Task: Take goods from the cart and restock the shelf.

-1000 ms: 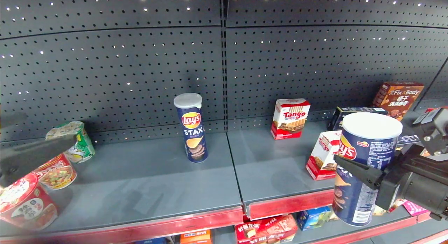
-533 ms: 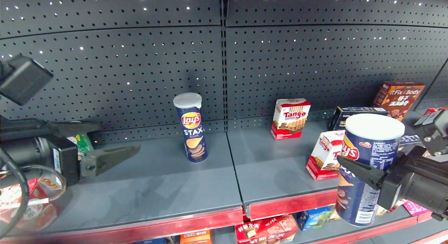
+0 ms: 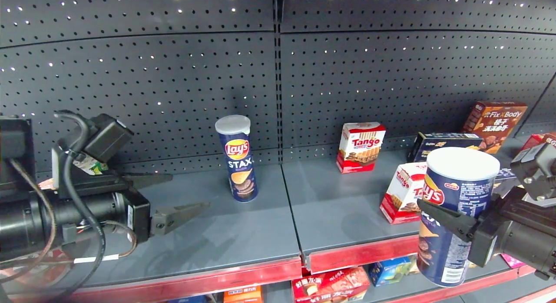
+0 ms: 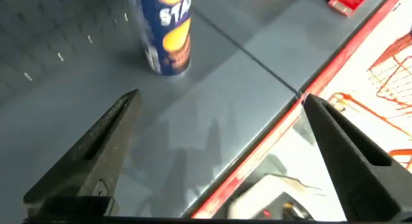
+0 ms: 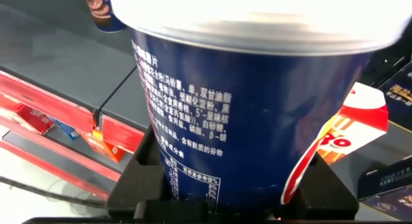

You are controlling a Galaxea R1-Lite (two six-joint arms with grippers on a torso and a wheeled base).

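Blue chip cans, two in number, each with a white lid. The held chip can (image 3: 461, 181) is upright and clamped at about mid-height between the fingers of the right claw (image 3: 451, 218), which is closed onto its sides; the right wrist view shows the same grip on the can (image 5: 257, 114) by the claw (image 5: 228, 185). This can hangs in front of the shelf's red front edge (image 3: 360, 253), at the right. The right arm enters from the right, roughly level. The standing chip can (image 3: 238, 159) rests upright near the back of the grey shelf (image 3: 226, 233), just left of the panel seam. The left claw (image 3: 190, 191) is spread wide and holds nothing, level above the shelf, pointing towards the standing can but apart from it (image 4: 166, 37); its fingers (image 4: 96, 153) frame the shelf surface. Wafer boxes, two: one upright (image 3: 360, 147) near the pegboard back panel (image 3: 173, 77), one tilted (image 3: 399, 192) just behind the held can. One dark box (image 3: 443, 143) lies farther right, and one brown box (image 3: 495, 120) stands behind it.
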